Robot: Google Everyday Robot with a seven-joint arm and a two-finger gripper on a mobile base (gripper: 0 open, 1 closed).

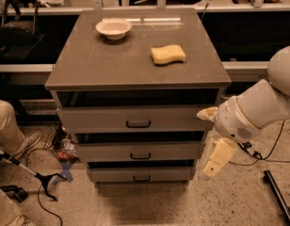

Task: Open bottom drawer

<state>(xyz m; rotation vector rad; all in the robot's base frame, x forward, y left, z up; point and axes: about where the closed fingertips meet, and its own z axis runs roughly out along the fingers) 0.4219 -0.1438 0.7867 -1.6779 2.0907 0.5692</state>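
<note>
The grey cabinet [135, 69] has three drawers, each with a small black bar handle. The bottom drawer [112, 174] is the lowest and narrowest front, and its handle [141, 178] sits at the middle. All three fronts stand slightly forward of the frame, with dark gaps above them. My gripper [216, 157] hangs on the white arm [258, 109] just right of the cabinet, level with the middle and bottom drawers. It touches no handle and holds nothing that I can see.
A white bowl [113, 28] and a yellow sponge [168, 54] lie on the cabinet top. A person's leg [7, 126] and a black stand [39, 178] with cables are on the floor at the left. A cable [269, 152] and a black bar [278, 194] lie at the right.
</note>
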